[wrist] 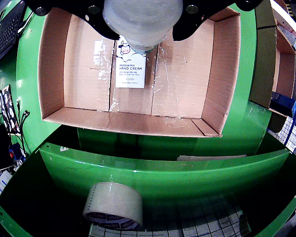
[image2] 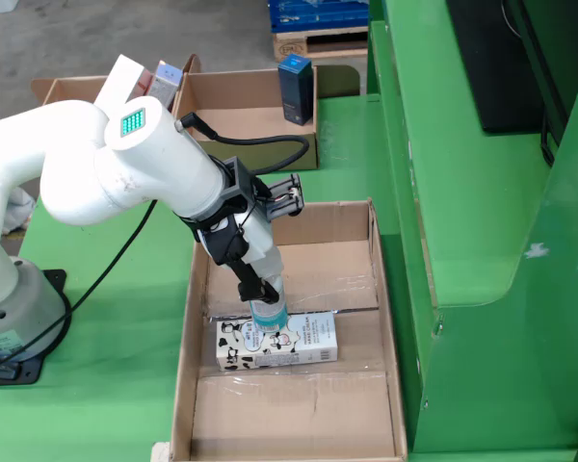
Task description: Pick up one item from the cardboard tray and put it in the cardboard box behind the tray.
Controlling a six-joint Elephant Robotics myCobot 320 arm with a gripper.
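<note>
- evidently the claw [image2: 267,313] is a suction-type tip pressed down on the hand cream box [image2: 277,345], which suits the item's flat top face; whether suction is engaged, i cannot tell.
- hand cream box lies flat on the floor of the open cardboard box [image2: 195,318] on the green bench [image2: 106,385], near its middle.
- item: white carton, black cow-patch print, "hand cream" lettering, cartoon cow legible in the wrist view [wrist: 130,68].
- second cardboard box [image2: 255,106] stands beyond, holding a dark blue carton [image2: 296,89].

Hand [wrist: 142,42] pressed onto hand cream box [wrist: 130,66] on cardboard box floor [wrist: 187,74], green surface [wrist: 153,173] below, tape roll [wrist: 113,206] at bottom
</note>
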